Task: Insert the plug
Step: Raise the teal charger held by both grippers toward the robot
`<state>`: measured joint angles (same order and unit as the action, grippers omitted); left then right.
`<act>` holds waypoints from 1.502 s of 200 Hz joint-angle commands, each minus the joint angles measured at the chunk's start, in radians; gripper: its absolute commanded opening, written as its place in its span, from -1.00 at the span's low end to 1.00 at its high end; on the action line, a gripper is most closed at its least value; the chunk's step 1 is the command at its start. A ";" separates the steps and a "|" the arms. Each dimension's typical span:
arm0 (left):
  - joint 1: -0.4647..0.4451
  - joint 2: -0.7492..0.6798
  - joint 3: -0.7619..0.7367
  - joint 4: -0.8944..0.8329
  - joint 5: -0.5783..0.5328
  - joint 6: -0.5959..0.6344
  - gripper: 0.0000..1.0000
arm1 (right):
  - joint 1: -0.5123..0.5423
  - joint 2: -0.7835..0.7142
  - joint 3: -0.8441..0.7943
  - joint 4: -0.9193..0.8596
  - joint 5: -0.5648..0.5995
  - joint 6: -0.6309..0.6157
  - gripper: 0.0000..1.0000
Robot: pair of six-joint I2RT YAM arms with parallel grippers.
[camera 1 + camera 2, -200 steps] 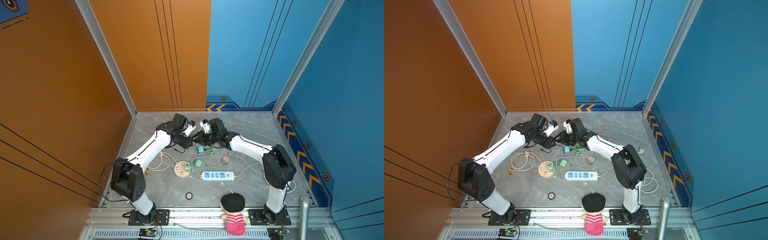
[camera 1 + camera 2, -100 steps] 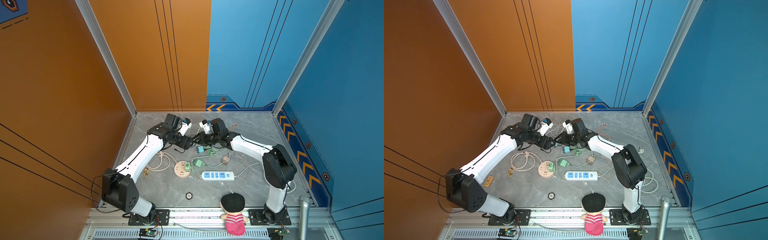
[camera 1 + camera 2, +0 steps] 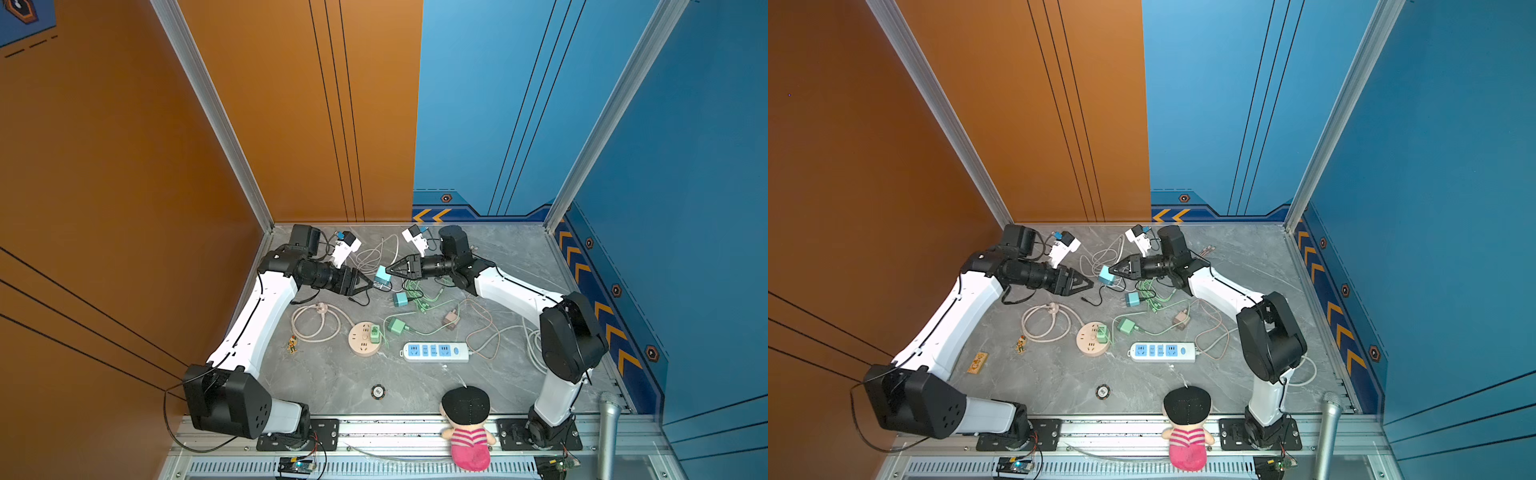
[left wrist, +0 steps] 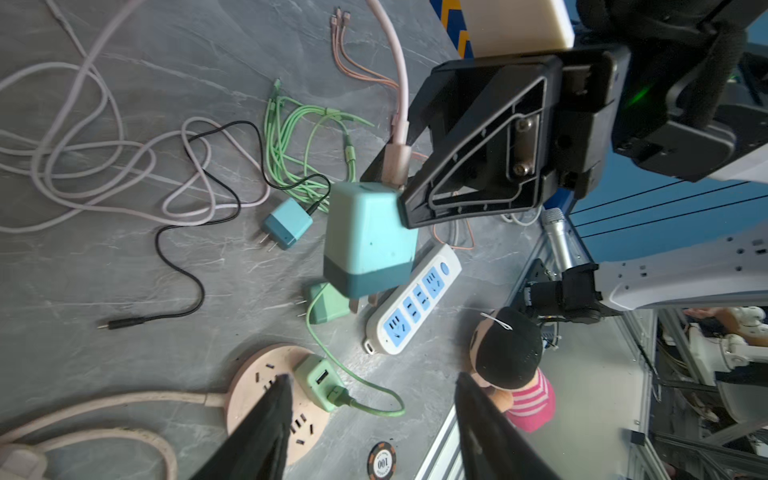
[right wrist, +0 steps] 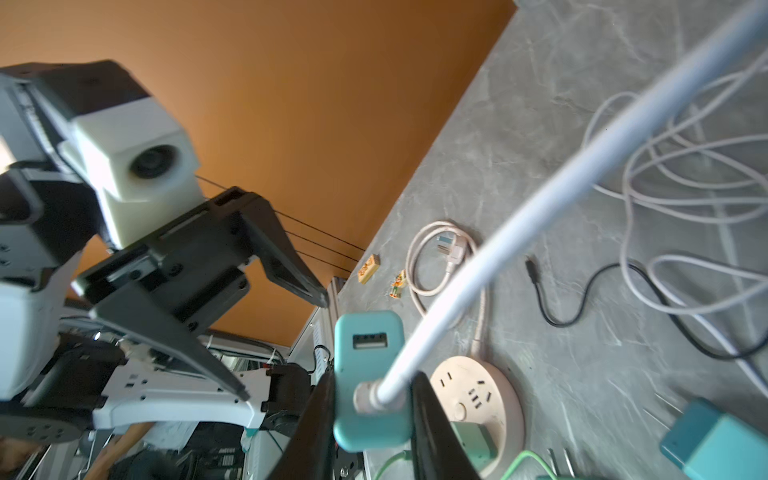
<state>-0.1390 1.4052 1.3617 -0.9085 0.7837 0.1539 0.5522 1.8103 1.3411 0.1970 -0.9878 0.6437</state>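
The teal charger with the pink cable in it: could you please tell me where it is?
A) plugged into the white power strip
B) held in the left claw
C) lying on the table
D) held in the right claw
D: the right claw is shut on the teal charger.

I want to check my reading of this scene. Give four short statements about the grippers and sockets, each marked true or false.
The right gripper is shut on the light blue plastic charger block. True.
The left gripper holds a black cable. False: it is open and holds nothing.
A small green charger stands plugged into the round beige socket hub. True.
The long white power strip has a plug in it. False: its sockets are all free.
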 commanded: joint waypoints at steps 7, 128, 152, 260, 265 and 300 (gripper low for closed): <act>0.003 0.022 0.053 -0.069 0.089 0.052 0.12 | 0.014 -0.052 -0.019 0.073 -0.113 -0.037 -1.00; -0.061 0.065 0.066 -0.213 0.182 0.189 -0.03 | 0.073 -0.067 0.070 -0.271 -0.141 -0.338 -1.00; -0.081 0.069 0.054 -0.227 0.176 0.206 -0.03 | 0.062 -0.072 0.080 -0.272 -0.153 -0.337 -1.00; -0.082 0.041 0.042 -0.236 0.247 0.256 -0.67 | 0.021 0.006 -0.064 0.655 -0.252 0.373 -0.87; -0.079 0.041 0.045 -0.237 0.249 0.254 -0.68 | 0.018 0.022 -0.071 0.768 -0.252 0.452 -0.87; -0.072 0.051 0.061 -0.234 0.246 0.234 -0.77 | 0.007 0.168 -0.013 1.220 -0.260 0.897 -0.95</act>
<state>-0.1894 1.4624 1.4174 -1.0939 0.9890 0.3534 0.5694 1.9099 1.2743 0.9615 -1.2877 1.1419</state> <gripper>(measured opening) 0.287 0.259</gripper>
